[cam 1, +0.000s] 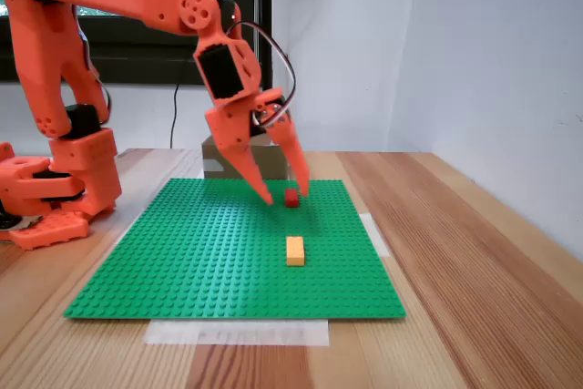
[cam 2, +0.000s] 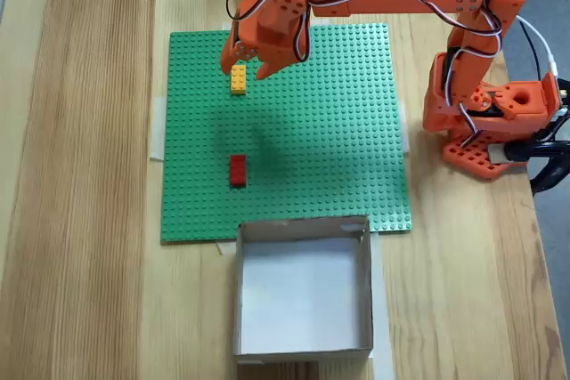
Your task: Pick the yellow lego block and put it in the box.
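Observation:
The yellow lego block [cam 1: 295, 250] [cam 2: 239, 79] lies flat on the green baseplate [cam 1: 182, 252] [cam 2: 338, 131]. My orange gripper [cam 1: 285, 194] [cam 2: 245, 70] hangs open above the plate with nothing between its fingers. Seen from above, its fingertips straddle the yellow block's far end; from the front it is clearly raised off the plate. The box [cam 2: 303, 227] [cam 1: 215, 150], brown cardboard and open-topped, stands just past the plate's edge, beyond the red brick.
A small red brick [cam 1: 291, 197] [cam 2: 238, 170] sits on the plate between the yellow block and the box. The arm's orange base [cam 1: 55, 189] [cam 2: 485, 122] stands on the wooden table beside the plate. A white wall runs along one side.

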`<state>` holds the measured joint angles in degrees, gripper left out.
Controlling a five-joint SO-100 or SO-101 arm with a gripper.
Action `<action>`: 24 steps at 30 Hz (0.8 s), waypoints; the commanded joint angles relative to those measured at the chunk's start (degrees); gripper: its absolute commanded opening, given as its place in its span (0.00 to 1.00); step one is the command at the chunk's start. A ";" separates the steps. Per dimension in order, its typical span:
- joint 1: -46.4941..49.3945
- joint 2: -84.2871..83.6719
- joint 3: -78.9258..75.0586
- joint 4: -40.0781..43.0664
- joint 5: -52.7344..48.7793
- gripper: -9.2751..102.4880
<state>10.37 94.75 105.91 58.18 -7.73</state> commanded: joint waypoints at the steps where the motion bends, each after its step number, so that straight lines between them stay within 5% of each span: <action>1: 0.26 -0.35 -2.64 -0.44 0.35 0.28; 24: 1.85 -8.17 -10.02 0.88 -2.99 0.32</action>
<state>11.51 86.66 98.61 58.54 -10.37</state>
